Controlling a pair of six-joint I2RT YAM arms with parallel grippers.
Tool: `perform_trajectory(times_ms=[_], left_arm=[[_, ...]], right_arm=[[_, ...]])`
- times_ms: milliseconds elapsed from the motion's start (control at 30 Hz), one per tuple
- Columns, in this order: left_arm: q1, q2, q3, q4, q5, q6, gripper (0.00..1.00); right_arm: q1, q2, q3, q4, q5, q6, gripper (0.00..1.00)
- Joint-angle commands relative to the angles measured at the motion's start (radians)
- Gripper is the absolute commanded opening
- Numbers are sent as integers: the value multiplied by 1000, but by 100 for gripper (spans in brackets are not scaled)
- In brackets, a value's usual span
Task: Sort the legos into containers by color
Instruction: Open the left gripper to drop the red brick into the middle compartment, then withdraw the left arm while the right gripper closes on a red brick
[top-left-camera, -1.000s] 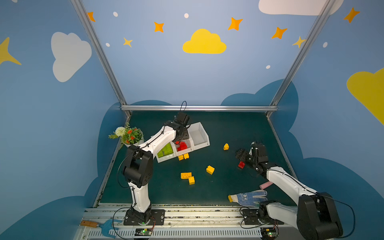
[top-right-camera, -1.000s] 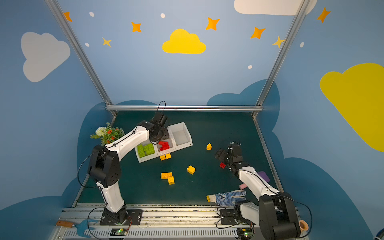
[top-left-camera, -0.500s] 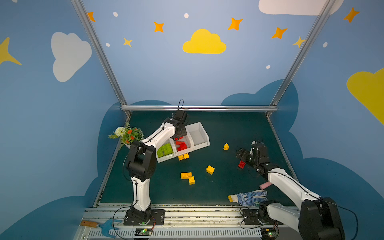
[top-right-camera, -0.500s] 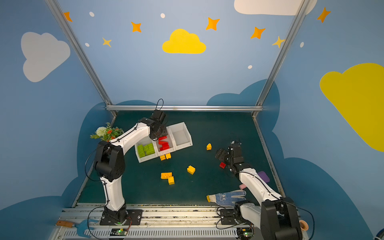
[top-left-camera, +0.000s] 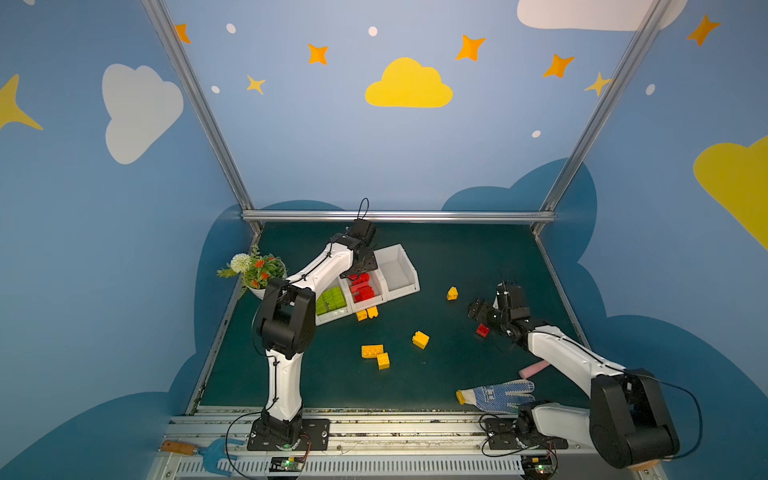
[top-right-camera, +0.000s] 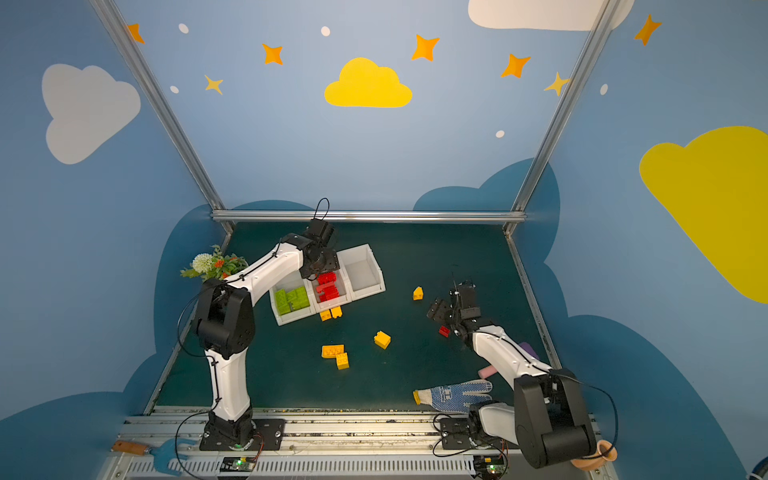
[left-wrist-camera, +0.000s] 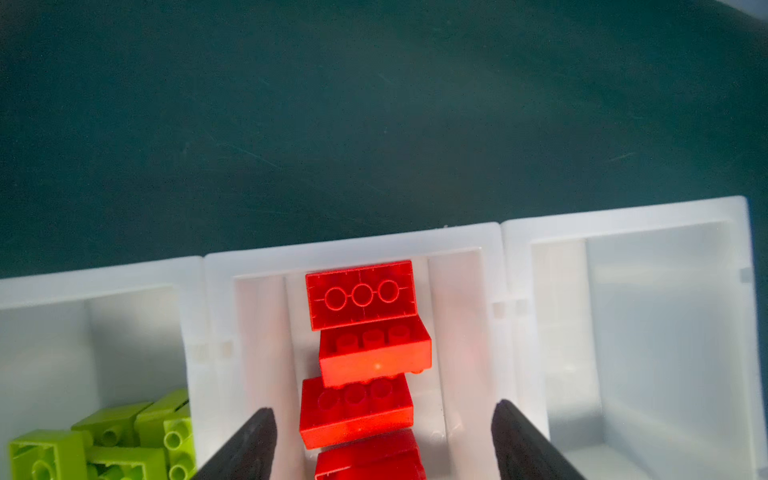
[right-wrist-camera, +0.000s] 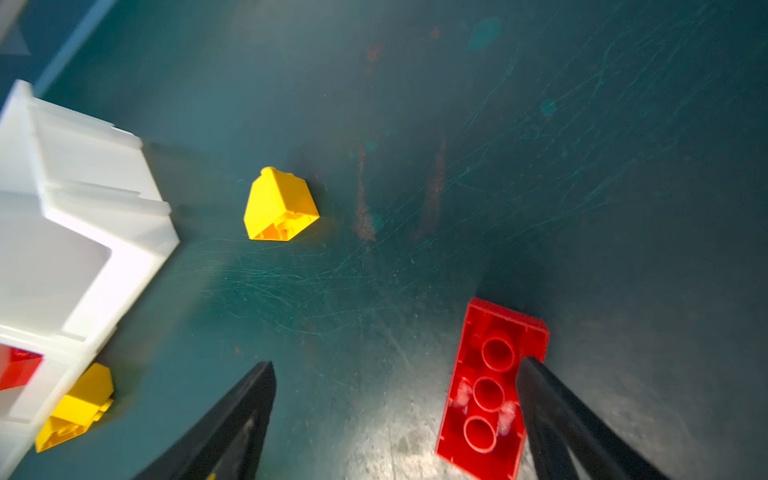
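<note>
Lying underside-up, glossy red lego (right-wrist-camera: 482, 390)

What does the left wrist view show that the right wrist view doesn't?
Only left wrist: green legos in an end container, and the whole pile of red legos in the middle one. Only right wrist: a loose red lego upside down on the mat, a yellow lego and another yellow lego beside the containers. Both: the white containers, some red inside, open jaws.
</note>
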Motion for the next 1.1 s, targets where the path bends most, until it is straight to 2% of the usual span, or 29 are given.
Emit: perform_trajectory(times_ms=[0, 200, 400, 667, 833, 1067], left_arm=[[5, -109, 8, -35, 3, 19, 82], [-7, -344, -109, -37, 48, 19, 84], [-18, -675, -317, 21, 96, 57, 89], [-16, -1040, -583, 2, 68, 84, 95], [-14, -1162, -690, -4, 88, 95, 97], [-14, -1211, -744, 27, 199, 101, 98]], right_arm=[[18, 24, 30, -35, 20, -8, 87], [31, 75, 68, -106, 76, -28, 87], [34, 161, 183, -202, 116, -59, 87], [40, 210, 235, -310, 148, -47, 83], [59, 155, 230, -380, 179, -32, 83], [62, 146, 235, -490, 223, -32, 85]])
